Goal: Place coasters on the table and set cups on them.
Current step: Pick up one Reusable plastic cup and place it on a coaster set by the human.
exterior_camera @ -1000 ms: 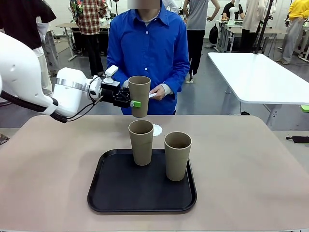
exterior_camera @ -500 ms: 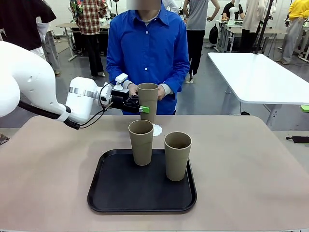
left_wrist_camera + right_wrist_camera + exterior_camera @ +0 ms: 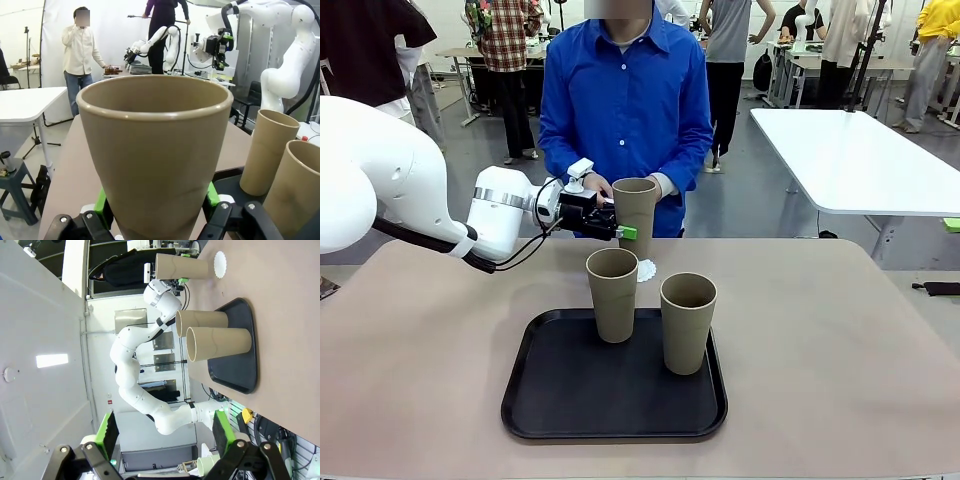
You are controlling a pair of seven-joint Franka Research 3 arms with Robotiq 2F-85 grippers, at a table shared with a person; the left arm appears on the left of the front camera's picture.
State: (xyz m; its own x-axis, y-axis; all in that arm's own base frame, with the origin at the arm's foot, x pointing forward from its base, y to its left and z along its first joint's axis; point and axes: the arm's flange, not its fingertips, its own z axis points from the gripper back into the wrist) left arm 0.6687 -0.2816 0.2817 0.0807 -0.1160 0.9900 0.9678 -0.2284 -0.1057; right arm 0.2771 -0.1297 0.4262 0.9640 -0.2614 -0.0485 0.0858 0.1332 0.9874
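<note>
My left gripper (image 3: 624, 229) is shut on a tan cup (image 3: 635, 208), held upright low over the far side of the beige table (image 3: 840, 340). The left wrist view shows this cup (image 3: 155, 145) between the green pads (image 3: 101, 205). A white lacy coaster (image 3: 646, 270) lies just beneath and in front of it, partly hidden; I cannot tell whether the cup touches it. Two more cups (image 3: 612, 293) (image 3: 688, 322) stand on the black tray (image 3: 570, 400). My right gripper (image 3: 165, 432) is open and holds nothing, far from the held cup (image 3: 182, 266) and the coaster (image 3: 220, 262).
A person in a blue shirt (image 3: 625, 110) stands at the far edge, hands close behind the held cup. A white table (image 3: 860, 160) stands at the back right. Bare tabletop lies to the left and right of the tray.
My left gripper has carried the cup to the right and downward, toward the coaster at the far side. The two cups on the tray have not moved.
</note>
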